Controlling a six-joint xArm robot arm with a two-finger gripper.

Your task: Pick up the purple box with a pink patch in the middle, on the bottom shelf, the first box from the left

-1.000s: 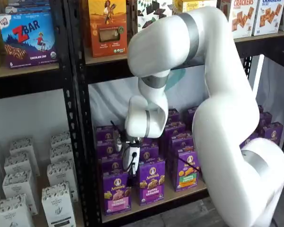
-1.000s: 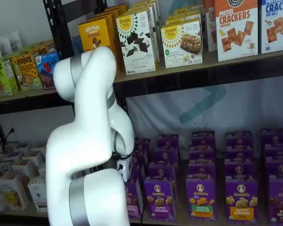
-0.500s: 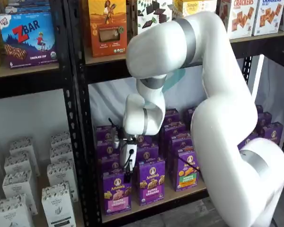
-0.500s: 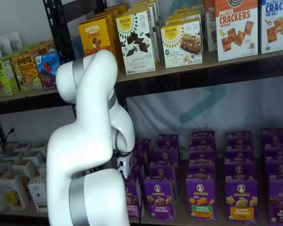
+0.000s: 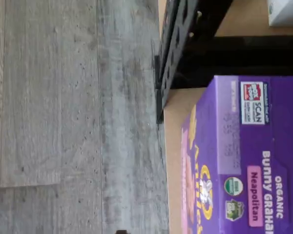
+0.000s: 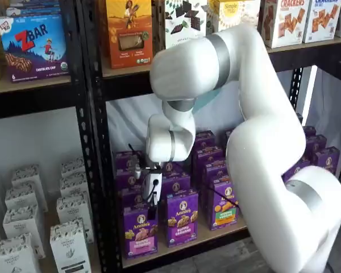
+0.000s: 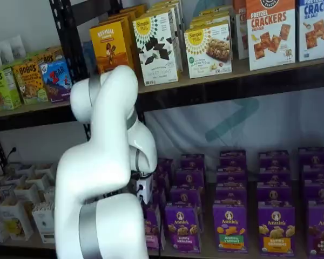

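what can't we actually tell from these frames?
- Hand: only its white body shows in a shelf view; finger state unreadable, too small against the boxes.
- Upright purple Annie's carton with the pink band: in a shelf view the white arm covers most of it.
- Same carton in the wrist view: cut off by the picture's edge.
- Whether the hand touches the carton: unclear.

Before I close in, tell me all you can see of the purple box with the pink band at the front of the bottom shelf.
The purple box stands upright at the front edge of the bottom shelf, beside a same-brand carton with a purple band. It looks like printed cardboard: white round Annie's logo, pale snack pieces, pink band low on the front. The wrist view shows its top panel with a pink "Neapolitan" patch. The gripper hangs just beside it; whether it touches cannot be told.
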